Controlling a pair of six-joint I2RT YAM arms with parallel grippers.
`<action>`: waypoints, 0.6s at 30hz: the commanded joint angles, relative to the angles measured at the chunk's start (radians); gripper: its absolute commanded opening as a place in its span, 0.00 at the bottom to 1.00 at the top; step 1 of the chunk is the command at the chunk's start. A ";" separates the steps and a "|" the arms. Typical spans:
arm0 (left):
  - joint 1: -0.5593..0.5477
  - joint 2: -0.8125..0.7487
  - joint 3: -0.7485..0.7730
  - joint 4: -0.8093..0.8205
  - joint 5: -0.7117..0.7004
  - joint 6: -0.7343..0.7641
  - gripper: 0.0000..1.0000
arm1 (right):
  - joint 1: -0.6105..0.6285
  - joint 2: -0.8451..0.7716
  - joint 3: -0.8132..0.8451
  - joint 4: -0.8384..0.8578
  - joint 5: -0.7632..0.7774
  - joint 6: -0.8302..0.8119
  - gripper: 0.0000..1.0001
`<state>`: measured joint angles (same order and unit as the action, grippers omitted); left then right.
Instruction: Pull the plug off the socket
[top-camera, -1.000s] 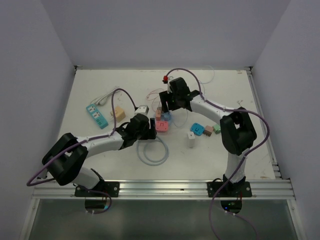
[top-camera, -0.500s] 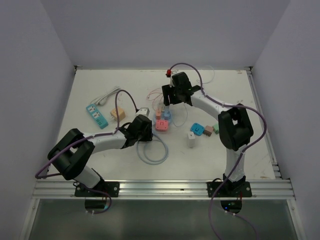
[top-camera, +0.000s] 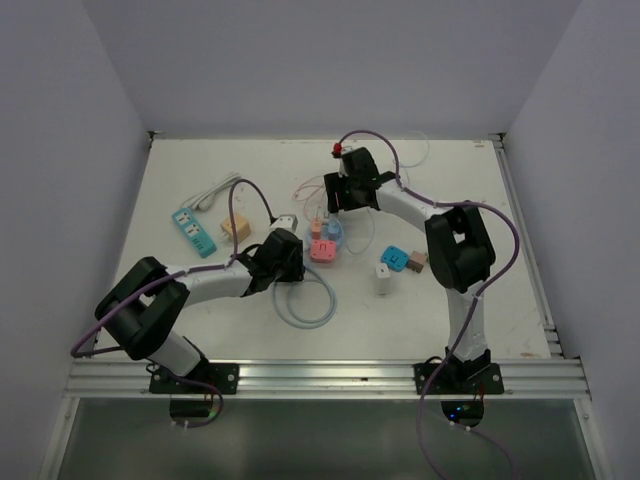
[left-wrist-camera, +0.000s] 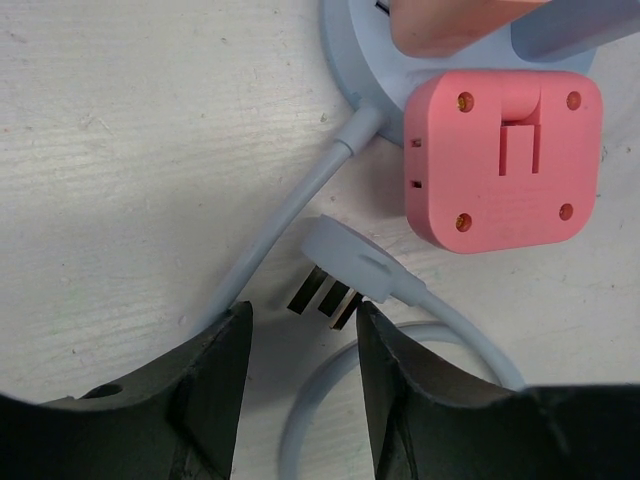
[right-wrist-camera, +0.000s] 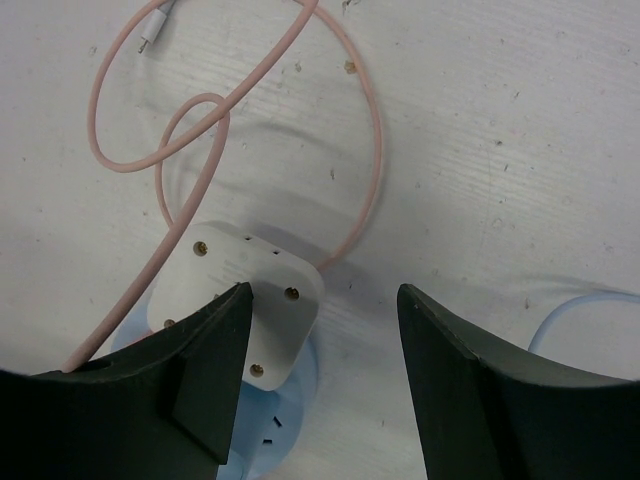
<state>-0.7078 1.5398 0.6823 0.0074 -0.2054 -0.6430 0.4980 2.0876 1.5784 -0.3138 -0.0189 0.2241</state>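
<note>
Right arm pulled back toward the far edge, and your left gripper narrowed. From above, the right gripper hung just beyond the round blue socket, nearer to it than the left.

On the left wrist, your fingers stood slightly apart on nothing. A loose grey plug lay on the table just ahead of them, prongs toward you, with the pink plug beside it.

On the right wrist, your fingers were spread wide. The white plug sat on the socket, partly under the finger at the frame's left, with its back to the camera. I judged the pull ran straight up toward the wrist.
</note>
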 joint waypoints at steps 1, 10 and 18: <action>0.008 -0.010 0.005 0.009 -0.003 0.008 0.51 | -0.004 -0.012 0.034 -0.027 -0.003 0.000 0.63; 0.008 -0.159 0.046 -0.050 0.008 0.000 0.74 | -0.004 -0.199 -0.067 -0.002 -0.012 0.040 0.63; 0.008 -0.141 0.225 -0.115 -0.077 0.072 0.82 | -0.009 -0.408 -0.317 0.136 0.054 0.152 0.63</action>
<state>-0.7071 1.3811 0.8074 -0.0879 -0.2287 -0.6205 0.4969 1.7603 1.3434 -0.2653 -0.0063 0.3058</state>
